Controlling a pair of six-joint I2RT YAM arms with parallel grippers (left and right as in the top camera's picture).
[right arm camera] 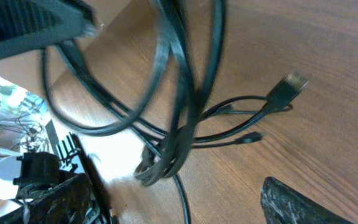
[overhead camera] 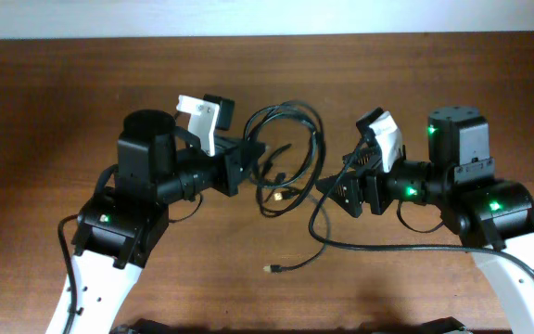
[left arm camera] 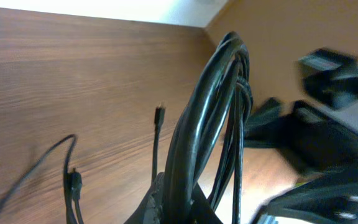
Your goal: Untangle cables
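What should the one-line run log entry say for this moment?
left gripper: jaws shut on cables | right gripper: jaws open beside cables | loose plug: lying on table

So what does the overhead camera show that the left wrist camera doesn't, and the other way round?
Only overhead: the left arm itself, both arms seen side by side, and their green lights.
Only left wrist: a close look at the left gripper pinching a bundle of black cables, with the separate strands easy to tell apart.
Both: the cables, the wooden table and the right arm, which is blurred in the wrist view.
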